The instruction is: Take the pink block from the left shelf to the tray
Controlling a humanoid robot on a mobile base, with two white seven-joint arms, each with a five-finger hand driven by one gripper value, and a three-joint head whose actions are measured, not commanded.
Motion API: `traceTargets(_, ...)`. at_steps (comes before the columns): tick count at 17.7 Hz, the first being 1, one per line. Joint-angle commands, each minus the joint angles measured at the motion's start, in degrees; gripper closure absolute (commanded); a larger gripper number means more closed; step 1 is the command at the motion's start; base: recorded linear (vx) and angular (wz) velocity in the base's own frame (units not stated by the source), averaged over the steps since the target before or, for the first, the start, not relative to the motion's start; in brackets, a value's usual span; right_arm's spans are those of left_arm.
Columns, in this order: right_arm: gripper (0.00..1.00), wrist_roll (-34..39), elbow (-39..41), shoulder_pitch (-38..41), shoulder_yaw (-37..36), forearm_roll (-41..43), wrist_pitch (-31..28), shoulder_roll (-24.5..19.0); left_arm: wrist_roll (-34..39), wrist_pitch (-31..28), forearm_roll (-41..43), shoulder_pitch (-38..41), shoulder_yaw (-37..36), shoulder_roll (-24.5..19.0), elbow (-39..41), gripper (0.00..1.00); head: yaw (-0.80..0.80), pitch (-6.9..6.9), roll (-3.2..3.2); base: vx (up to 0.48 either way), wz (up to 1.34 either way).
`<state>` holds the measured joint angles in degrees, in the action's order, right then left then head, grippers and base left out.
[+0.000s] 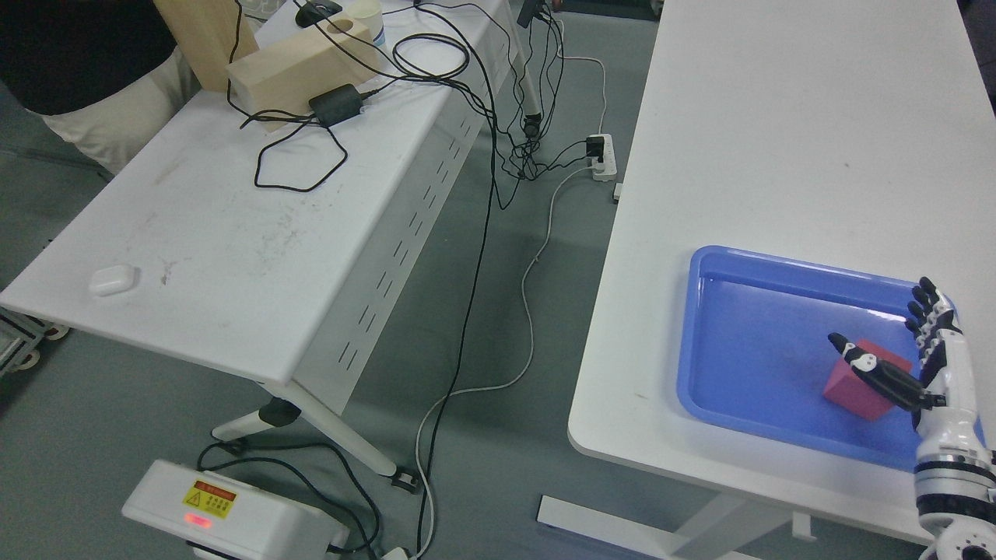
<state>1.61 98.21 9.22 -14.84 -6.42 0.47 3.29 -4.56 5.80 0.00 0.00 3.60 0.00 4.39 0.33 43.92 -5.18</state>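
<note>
Presently we log: small pink cube block (pixel 860 389) lying inside shallow blue plastic tray (pixel 739 342), at its 4 o'clock corner | our right hand (pixel 922 362) at the block's 3 o'clock, fingers spread, gripping nothing, thumb over the block | tray on white rectangular table (pixel 778 140).

The right robot hand (pixel 926 365) covers part of the pink block (pixel 860 386) and the blue tray's (pixel 747 268) right rim, its arm is cut by the bottom edge, and the warning label (pixel 208 498) is unreadable.
</note>
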Motion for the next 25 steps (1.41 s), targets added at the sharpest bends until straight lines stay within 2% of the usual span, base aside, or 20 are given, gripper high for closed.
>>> traceTargets(1, 0.0, 0.1, 0.1, 0.0, -1.7, 3.4, 0.1, -0.2, 0.0, 0.0, 0.1, 0.5, 0.0, -1.0, 0.0, 0.0, 0.0, 0.0, 0.0, 0.0, 0.0)
traceTargets(12, 0.0, 0.1, 0.1, 0.0, -1.7, 3.4, 0.1, -0.3, 0.0, 0.0, 0.1, 0.5, 0.0, -1.0, 0.0, 0.0, 0.0, 0.0, 0.0, -0.008, -0.01)
traceTargets(25, 0.0, 0.1, 0.0, -0.2, -1.8, 3.4, 0.2, -0.3, 0.0, 0.0, 0.1, 0.5, 0.0, -1.0, 0.0, 0.0, 0.0, 0.0, 0.0, -0.103, -0.08)
